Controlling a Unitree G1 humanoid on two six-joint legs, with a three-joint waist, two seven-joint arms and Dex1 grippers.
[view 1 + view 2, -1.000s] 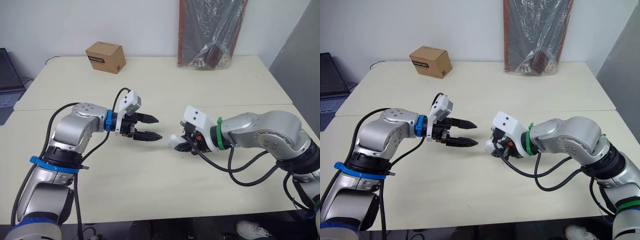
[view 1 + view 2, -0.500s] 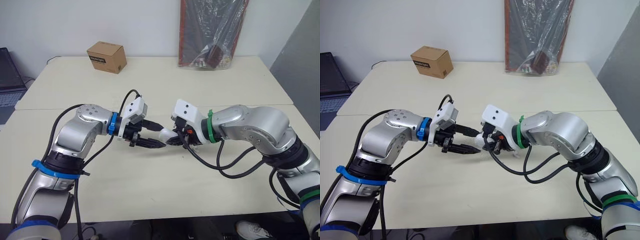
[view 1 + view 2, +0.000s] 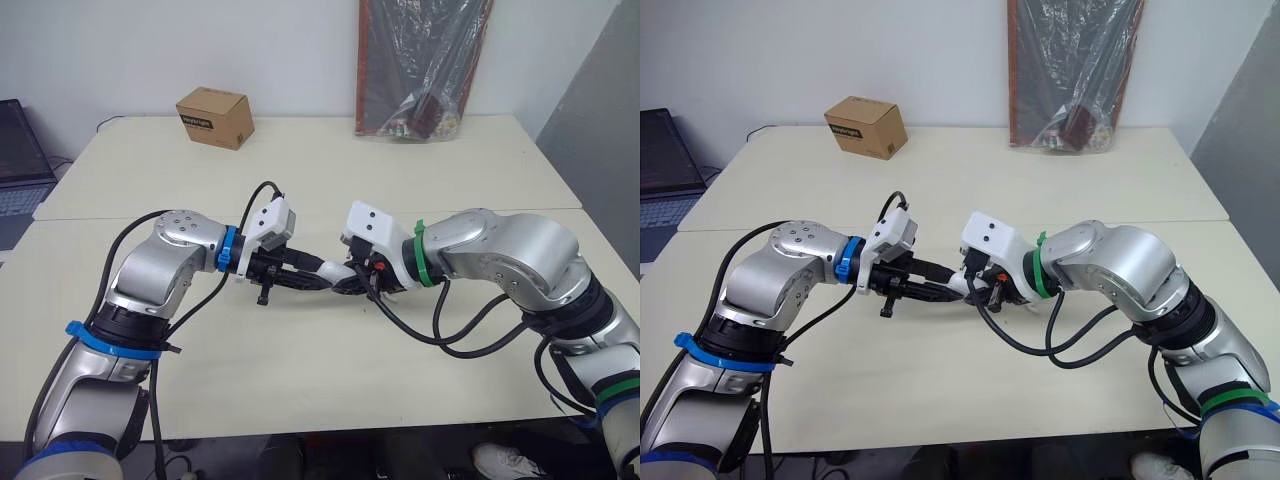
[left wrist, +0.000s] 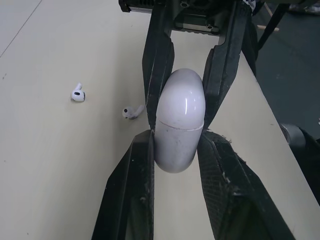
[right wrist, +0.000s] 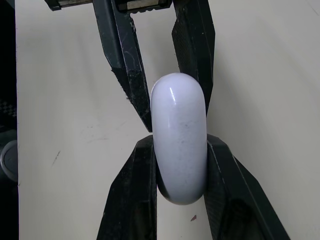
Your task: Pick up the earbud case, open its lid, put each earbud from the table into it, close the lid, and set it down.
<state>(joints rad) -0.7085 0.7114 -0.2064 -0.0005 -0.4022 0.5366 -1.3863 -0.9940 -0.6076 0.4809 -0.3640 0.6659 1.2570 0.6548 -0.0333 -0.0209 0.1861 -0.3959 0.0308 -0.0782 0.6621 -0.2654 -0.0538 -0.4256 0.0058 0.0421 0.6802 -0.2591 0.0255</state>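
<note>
The white earbud case (image 4: 179, 120) hangs above the middle of the table, lid down, held from both sides. My left gripper (image 3: 314, 273) is shut on one end of it. My right gripper (image 3: 350, 276) is shut on the other end, its fingers pointing toward the left one. In the right wrist view the case (image 5: 180, 135) sits between my own two fingers, with the left gripper's fingers pressed on its far half. Two white earbuds (image 4: 76, 93) (image 4: 132, 112) lie apart on the table beside the grippers.
A brown cardboard box (image 3: 213, 114) stands at the back left. A plastic-wrapped dark bundle (image 3: 420, 60) leans on the wall at the back. A laptop (image 3: 20, 160) sits off the table's left edge. A seam (image 3: 520, 210) runs between two tabletops.
My right gripper brought the case leftward to the left gripper. The left gripper's fingers, open around the case half a second ago, have shut on it.
</note>
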